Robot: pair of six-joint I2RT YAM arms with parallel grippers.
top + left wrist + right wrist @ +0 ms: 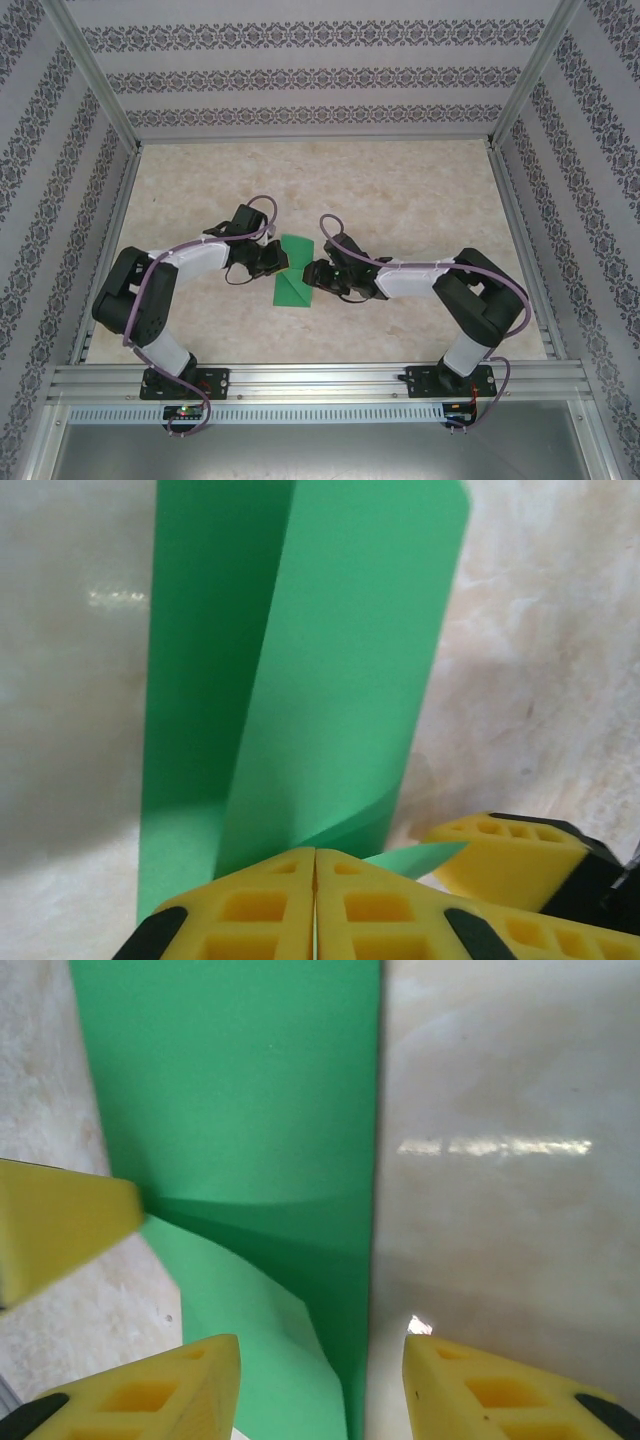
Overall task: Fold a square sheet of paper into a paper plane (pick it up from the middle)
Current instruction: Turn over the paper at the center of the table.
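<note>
The square sheet of paper [291,288], bright green, lies partly folded at the table's middle between both arms. In the left wrist view one flap of the sheet [340,660] stands up from a crease. My left gripper [315,852] is shut on the sheet's near edge, and a green sliver shows between its yellow fingers. It sits at the sheet's left side [279,260]. My right gripper [322,1360] is open and straddles the sheet's [250,1090] straight edge, at the sheet's right side [309,272]. The paper plane is not yet finished.
The marbled tabletop [420,210] is enclosed by patterned walls [320,75] and aluminium posts. A rail [320,380] with both arm bases runs along the near edge. The other gripper's yellow finger [510,850] sits close beside my left one.
</note>
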